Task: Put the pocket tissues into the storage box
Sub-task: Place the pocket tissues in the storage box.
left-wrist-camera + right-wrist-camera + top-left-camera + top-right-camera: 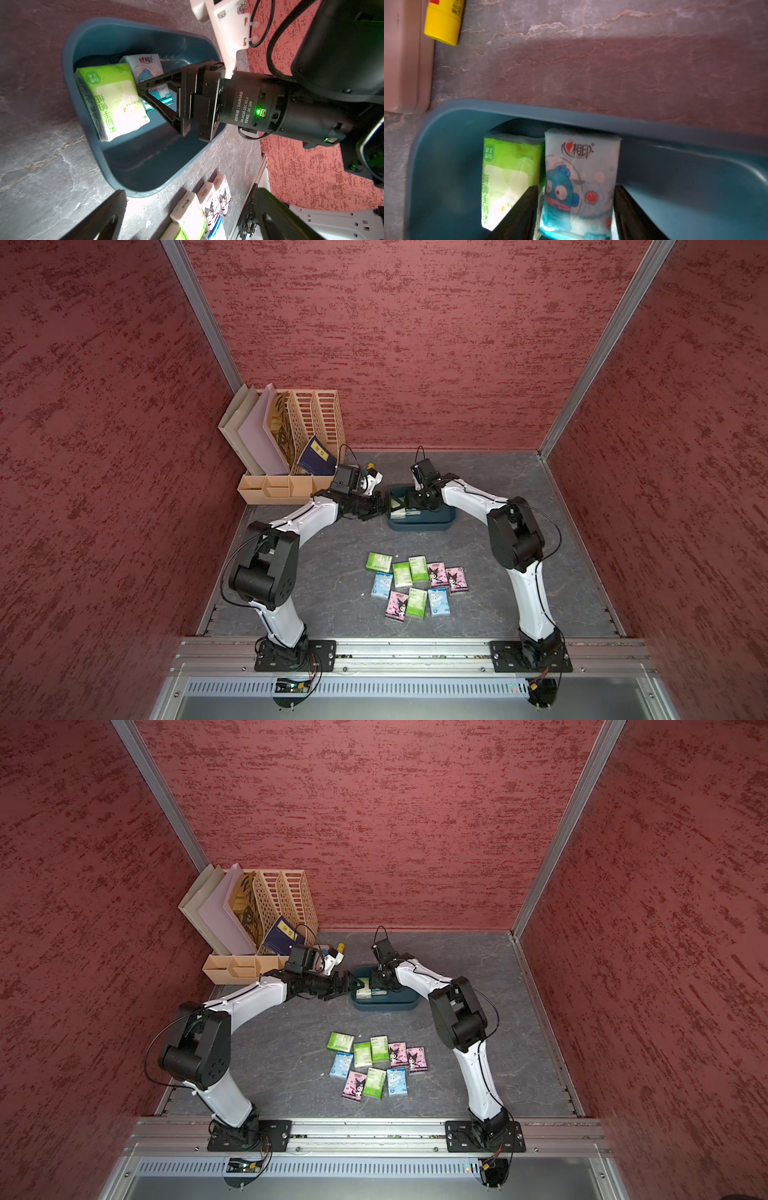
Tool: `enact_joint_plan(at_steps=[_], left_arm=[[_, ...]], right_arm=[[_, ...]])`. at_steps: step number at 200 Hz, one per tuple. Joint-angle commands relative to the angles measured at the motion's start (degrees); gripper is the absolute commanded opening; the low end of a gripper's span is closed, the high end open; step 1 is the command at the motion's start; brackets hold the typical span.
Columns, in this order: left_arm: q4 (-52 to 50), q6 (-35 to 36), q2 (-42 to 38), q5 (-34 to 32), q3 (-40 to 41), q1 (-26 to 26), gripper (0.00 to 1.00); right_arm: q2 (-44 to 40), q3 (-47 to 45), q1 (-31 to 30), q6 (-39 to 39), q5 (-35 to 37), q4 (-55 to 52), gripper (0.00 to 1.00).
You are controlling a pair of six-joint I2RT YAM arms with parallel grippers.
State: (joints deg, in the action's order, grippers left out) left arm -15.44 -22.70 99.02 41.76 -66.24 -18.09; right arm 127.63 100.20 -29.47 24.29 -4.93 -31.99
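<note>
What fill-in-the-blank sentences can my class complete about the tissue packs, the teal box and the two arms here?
1. The storage box shows ___ packs inside.
2. The pack between the fingers of the right end effector is pale ___; the green pack lies beside it.
3. ___ pocket tissues lie on the table outside the box.
4. The left end effector is empty, its jaws wide ___.

Missing words: two; blue; nine; open.

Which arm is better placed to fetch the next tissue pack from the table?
Left, probably. The left gripper hangs open and empty beside the storage box. The right gripper is down inside the box, its fingers either side of the blue pack. The loose packs lie between the arms.
</note>
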Motion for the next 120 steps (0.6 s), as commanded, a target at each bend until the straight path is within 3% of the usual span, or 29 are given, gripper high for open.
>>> enact_joint_plan(at_steps=[1,27,51,82,97,120], left_arm=[[0.03,-0.33,-2.49,-1.26,1.42,1.05,1.00],[-5.37,1.31,-6.04,-4.64,1.81,3.30,1.00],[-22.49,9.15,-9.94,-15.52,-3.15,3.91,1.00],[-39.06,19.37,-14.30,-29.43,-7.77,-0.13,1.00],[-41.29,26.35,-16.73,-31.79,-6.80,-3.17,1.00],[-35.18,35.50,-21.05,-34.03,-1.36,-5.74,1.00]], right_arm=[[-2.86,-1.12,0.49,1.13,-1.31,2.55,0.63],[-7.14,-3.11,1.08,-0.10,-0.20,3.69,0.65],[-11.64,-4.30,1.45,-3.40,2.35,2.51,0.67],[-16.68,-7.62,2.25,-7.57,3.52,1.95,0.70],[-18.84,-9.90,2.70,-8.84,3.23,2.54,0.70],[-21.64,-14.18,3.31,-10.03,2.60,4.07,0.71]])
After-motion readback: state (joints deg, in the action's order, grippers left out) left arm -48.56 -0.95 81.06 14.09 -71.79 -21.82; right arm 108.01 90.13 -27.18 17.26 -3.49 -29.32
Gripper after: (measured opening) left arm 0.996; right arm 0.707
